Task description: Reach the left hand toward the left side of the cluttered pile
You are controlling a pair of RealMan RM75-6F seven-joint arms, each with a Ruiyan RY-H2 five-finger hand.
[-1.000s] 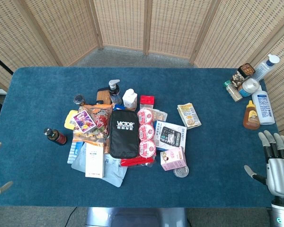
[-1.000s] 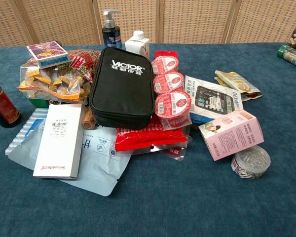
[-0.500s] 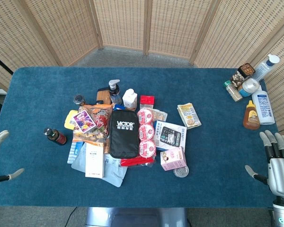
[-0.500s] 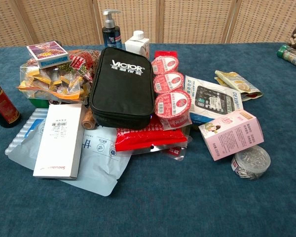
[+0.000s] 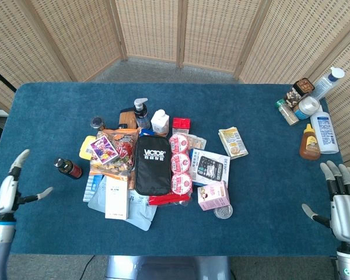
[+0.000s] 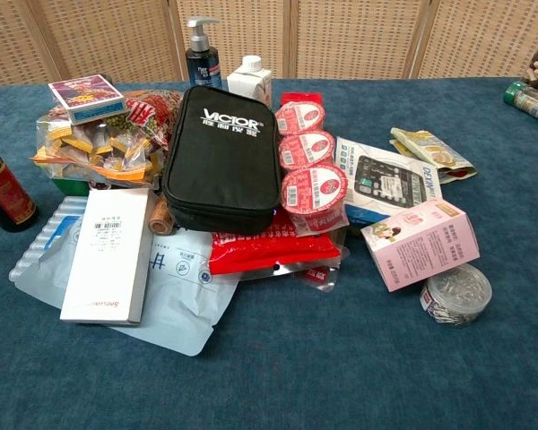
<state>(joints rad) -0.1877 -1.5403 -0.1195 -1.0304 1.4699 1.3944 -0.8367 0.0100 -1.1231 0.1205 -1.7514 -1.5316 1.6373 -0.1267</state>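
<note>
The cluttered pile sits mid-table around a black VICTOR case (image 5: 152, 164). On its left side lie a snack bag (image 5: 116, 153), a white box (image 5: 116, 198) and a pale blue pouch (image 5: 141, 214). A small dark bottle (image 5: 68, 168) stands apart, left of the pile. My left hand (image 5: 11, 188) hovers over the table's front left corner, open, fingers apart, well left of the bottle and holding nothing. My right hand (image 5: 344, 204) is at the front right edge, open and empty. In the chest view the case (image 6: 221, 152), white box (image 6: 108, 253) and bottle (image 6: 2, 190) show, but neither hand.
Bottles and jars, among them a honey bottle (image 5: 308, 143) and a white lotion bottle (image 5: 325, 132), cluster at the far right edge. A pink box (image 5: 213, 195) and a round clear tin (image 5: 223, 211) lie at the pile's right front. Wicker screens stand behind the blue table (image 5: 46, 116).
My left hand has come down further into view from the left edge and moved right toward the dark bottle, fingers spread. The right hand has barely moved.
</note>
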